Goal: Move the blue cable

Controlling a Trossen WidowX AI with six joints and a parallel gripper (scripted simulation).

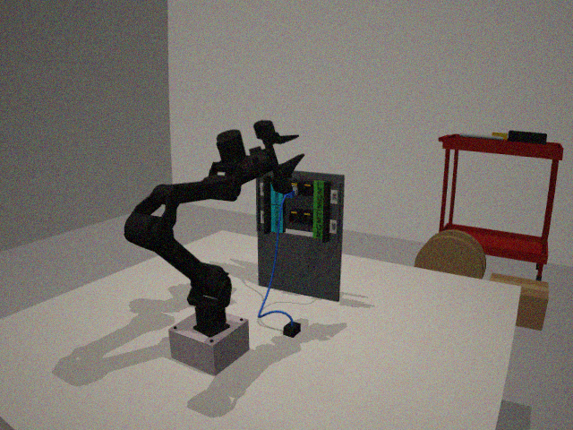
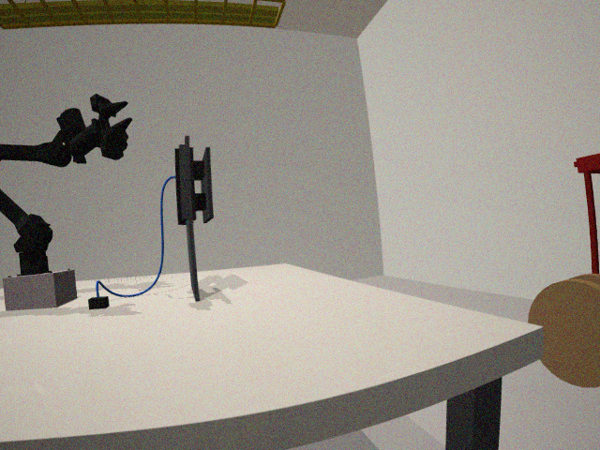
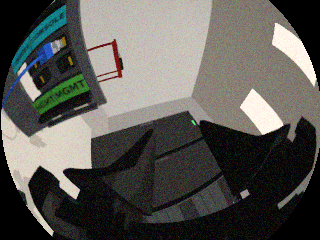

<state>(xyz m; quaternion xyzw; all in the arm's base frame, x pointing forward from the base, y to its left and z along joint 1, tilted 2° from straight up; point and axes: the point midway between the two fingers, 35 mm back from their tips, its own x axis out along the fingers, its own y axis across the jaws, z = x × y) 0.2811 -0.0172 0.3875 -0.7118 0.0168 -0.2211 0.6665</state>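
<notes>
— Where's our blue cable's plug (image 1: 295, 188) (image 3: 47, 51)?
— Seated in the upper CONSOLE port, beyond our black two-fingered hand (image 1: 301, 146) (image 2: 129, 111) (image 3: 178, 128), its fingers spread around nothing.
— How should we approach?
— Lower and square up first, then straddle the tab gently, keeping the cable outside.

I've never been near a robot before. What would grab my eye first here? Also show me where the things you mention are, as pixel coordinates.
Probably the black arm (image 1: 168, 217) (image 2: 34, 234), bent high above the pale table (image 1: 393, 370) (image 2: 291, 349), its gripper (image 1: 301, 145) (image 2: 129, 110) (image 3: 178, 128) open. Next, the thin blue cable (image 1: 276, 250) (image 2: 162, 227) (image 3: 22, 75) running up to the dark upright panel (image 1: 298, 268) (image 2: 192, 262) (image 3: 95, 80). Behind the table stands a bright red cart (image 1: 501, 147) (image 2: 589, 163) (image 3: 116, 55).
</notes>
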